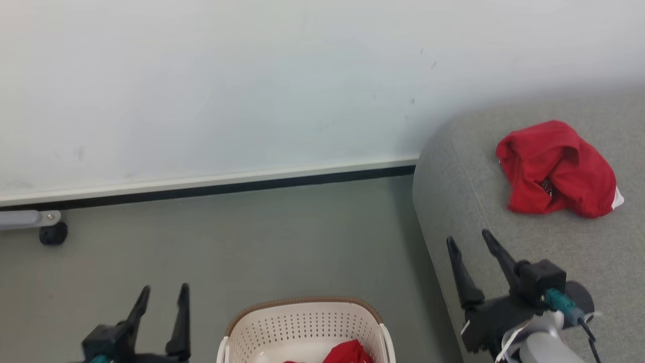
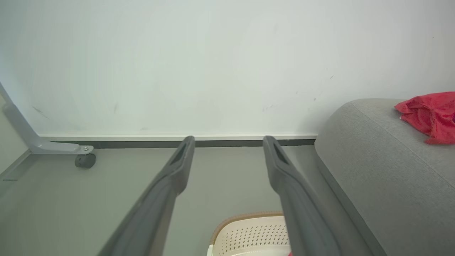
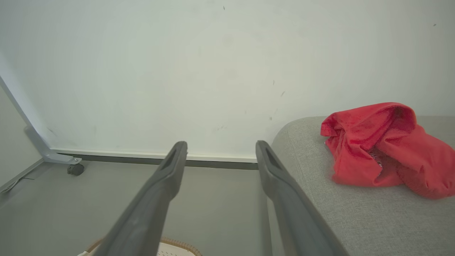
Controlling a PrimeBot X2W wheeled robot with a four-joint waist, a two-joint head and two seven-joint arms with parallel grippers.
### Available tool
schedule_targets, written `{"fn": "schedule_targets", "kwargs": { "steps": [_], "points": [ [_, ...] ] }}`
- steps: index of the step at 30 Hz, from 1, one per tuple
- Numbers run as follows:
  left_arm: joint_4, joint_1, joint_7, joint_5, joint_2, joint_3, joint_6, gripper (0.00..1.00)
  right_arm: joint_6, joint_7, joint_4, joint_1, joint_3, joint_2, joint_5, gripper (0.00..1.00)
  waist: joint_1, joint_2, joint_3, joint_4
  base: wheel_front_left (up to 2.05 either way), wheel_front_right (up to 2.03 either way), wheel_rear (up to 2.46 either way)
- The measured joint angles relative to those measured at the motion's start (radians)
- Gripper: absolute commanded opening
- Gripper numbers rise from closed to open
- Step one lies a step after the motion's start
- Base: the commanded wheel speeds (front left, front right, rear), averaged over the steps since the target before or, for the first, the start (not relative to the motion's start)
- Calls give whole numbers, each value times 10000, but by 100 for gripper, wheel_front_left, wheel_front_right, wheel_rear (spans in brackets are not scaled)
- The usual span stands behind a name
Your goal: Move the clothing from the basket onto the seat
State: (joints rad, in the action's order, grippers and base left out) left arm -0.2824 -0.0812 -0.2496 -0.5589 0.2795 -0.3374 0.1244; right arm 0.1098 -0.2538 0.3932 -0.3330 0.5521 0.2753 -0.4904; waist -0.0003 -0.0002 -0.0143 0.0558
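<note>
left gripper [image 1: 165, 287]: two long black fingers [image 1: 180, 317] tapering to points, on a black blocky base [image 1: 108, 340]. A teal plug [image 1: 101, 359] sits at the base's 6 o'clock.

right gripper [image 1: 467, 236]: same fingers, black boxy housing [image 1: 541, 277]. A teal connector [image 1: 557, 301] sits at the housing's 4 o'clock, with a thin black cable [image 1: 587, 335] off it. White cable loops [image 1: 510, 339] are at 7, and the forearm [image 1: 544, 350] is pale grey and rounded.

wrist views: fingers are matte dark grey, with an oblong recess [image 2: 179, 154] near each tip.
</note>
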Motion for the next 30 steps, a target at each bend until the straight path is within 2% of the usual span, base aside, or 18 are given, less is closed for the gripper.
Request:
{"fn": "schedule_targets", "kwargs": {
  "steps": [7, 16, 21, 30],
  "points": [
    [510, 1173, 2, 359, -102, 1066, 0, 100, 134, -2, -1246, 1303, -234, 56, 412, 100, 0, 0, 498, -106, 0, 0, 0],
    [1200, 2354, 0, 878, -414, 2213, 2, 100, 148, 0, -2456, 2432, -1001, 71, 602, 100, 2, 1, 576, 140, 0, 0, 0],
    [1467, 2532, 0, 1122, -604, 2539, 2, 100, 148, -2, -2830, 2946, -1778, -40, 805, 100, 2, 1, 558, 180, 0, 0, 0],
    [1887, 2542, 0, 1488, -800, 2711, 2, 100, 148, -2, -3279, 3137, -2303, -286, 1237, 100, 2, 1, 511, 183, 0, 0, 0]
  ]
}}
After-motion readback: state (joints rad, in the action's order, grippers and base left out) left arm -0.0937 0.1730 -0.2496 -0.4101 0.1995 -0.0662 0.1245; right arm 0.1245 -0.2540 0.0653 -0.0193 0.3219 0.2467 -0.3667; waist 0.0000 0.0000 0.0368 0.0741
